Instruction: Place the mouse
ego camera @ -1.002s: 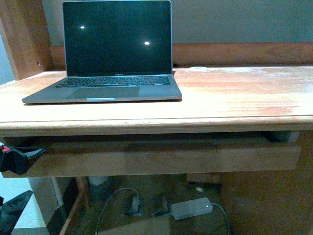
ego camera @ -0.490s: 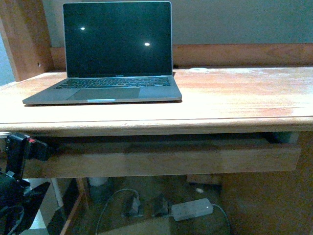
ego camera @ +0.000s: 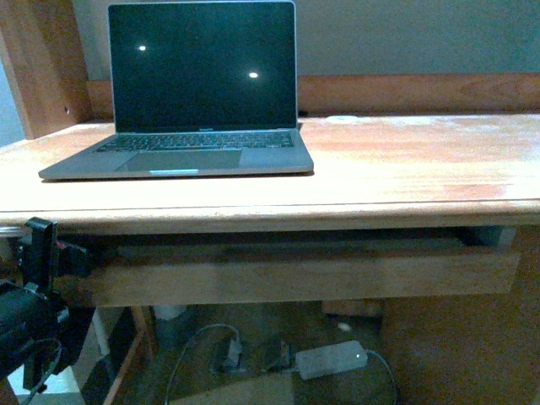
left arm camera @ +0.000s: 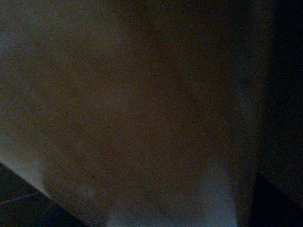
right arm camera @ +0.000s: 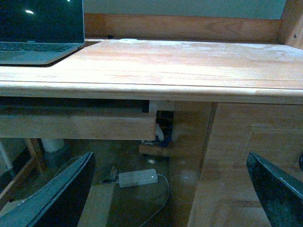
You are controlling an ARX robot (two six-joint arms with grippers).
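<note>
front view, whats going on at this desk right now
No mouse shows in any view yet. An open laptop, screen dark, sits on the left of the wooden desk. The left claw is low by the left end of the pull-out tray under the desktop; whether it is open cannot be told, and its wrist view is dark. The right claw is open and empty, looking at the desk front, with a white power strip lying under the desk.

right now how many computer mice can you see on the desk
0. None shows on the wooden desktop or beside the open grey laptop. One may be hidden in the wooden pull-out tray under the desktop; the left wrist view is dark.
</note>
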